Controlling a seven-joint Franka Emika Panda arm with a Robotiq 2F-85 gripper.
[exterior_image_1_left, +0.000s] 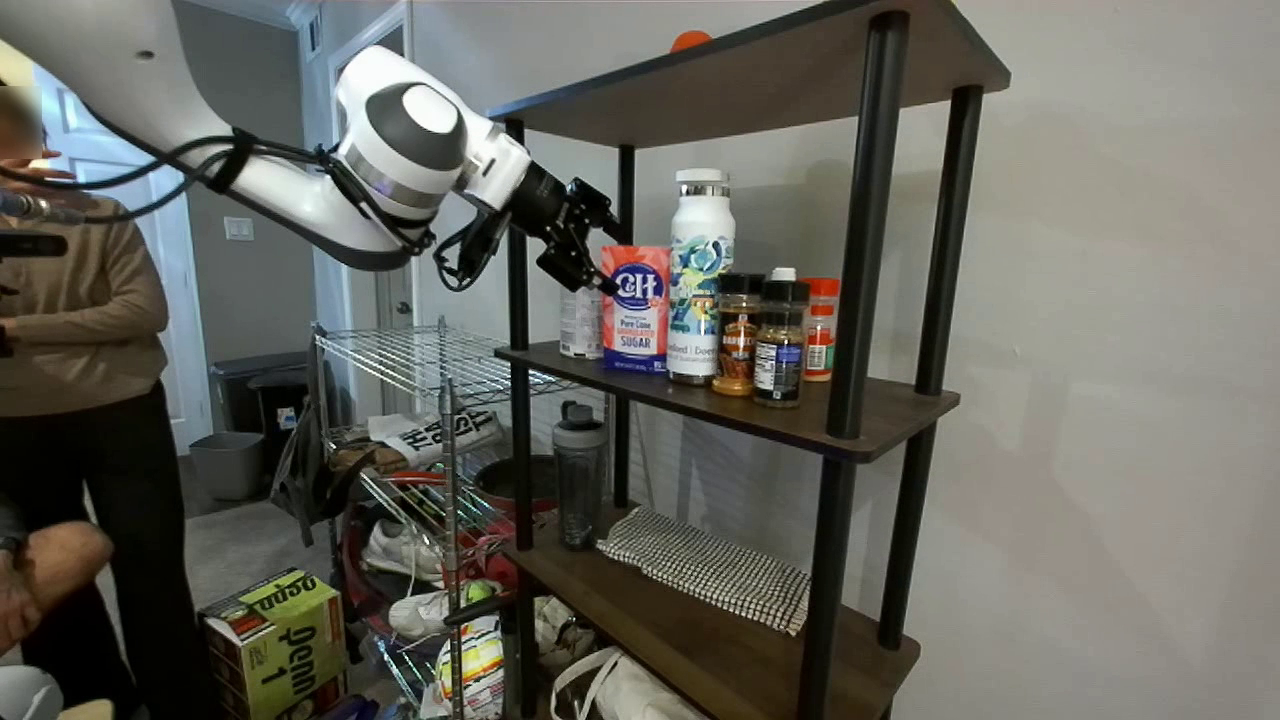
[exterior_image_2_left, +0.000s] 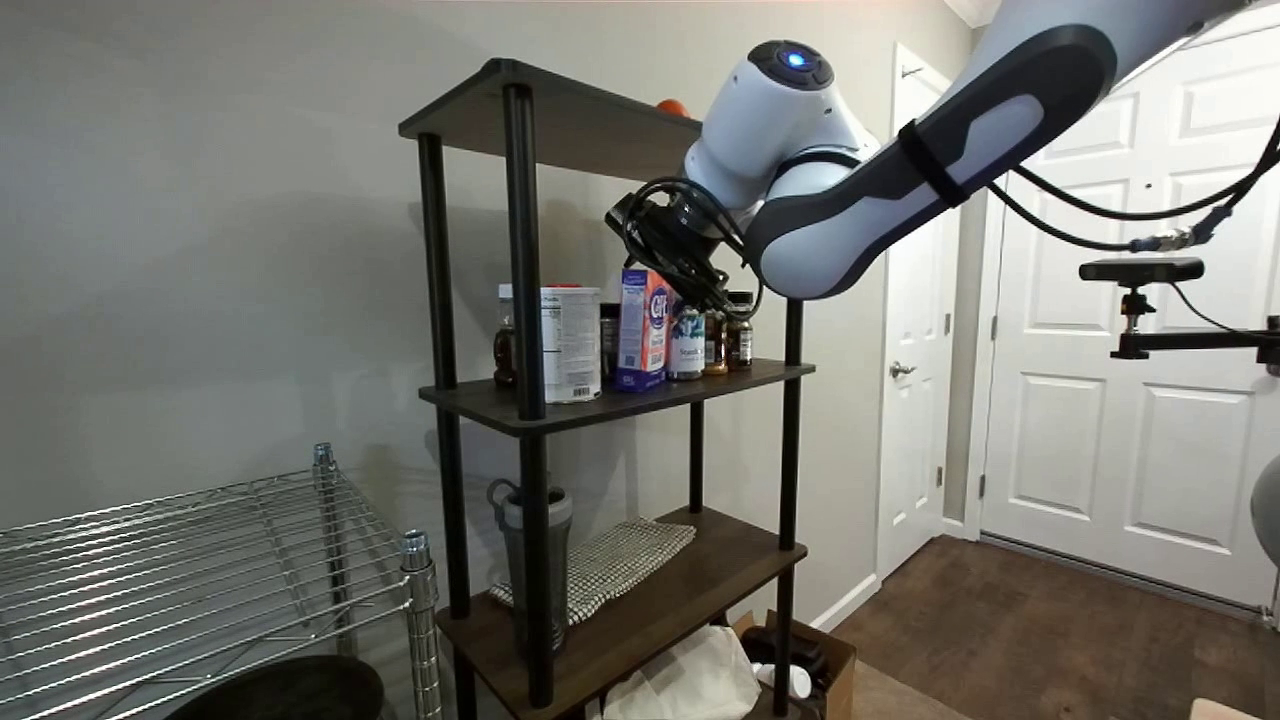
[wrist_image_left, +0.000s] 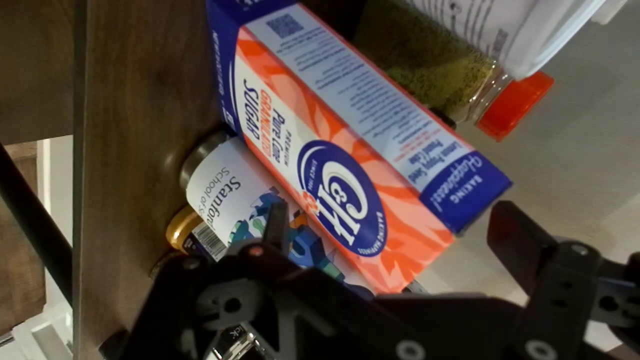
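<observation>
My gripper (wrist_image_left: 391, 223) stands open at the upper end of an orange and blue sugar box (wrist_image_left: 325, 150). In the wrist view the box's top lies between the spread fingers, with a visible gap on the right side; nothing is gripped. In an exterior view the gripper (exterior_image_1_left: 612, 262) is tilted down at the box (exterior_image_1_left: 636, 310), which stands upright on the middle shelf. Close beside the box is a white patterned bottle (exterior_image_1_left: 702, 270), partly behind the left finger (wrist_image_left: 276, 225) in the wrist view. A white canister (exterior_image_2_left: 572, 345) stands on the box's other side.
Several spice jars (exterior_image_1_left: 737, 335) stand past the bottle; a red-capped jar (wrist_image_left: 515, 105) is behind the box. Dark posts (exterior_image_1_left: 848, 300) and a top board (exterior_image_1_left: 760, 75) frame the shelf. Below are a checkered cloth (exterior_image_1_left: 710, 570) and grey shaker (exterior_image_1_left: 580, 480). A wire rack (exterior_image_2_left: 200, 570) adjoins.
</observation>
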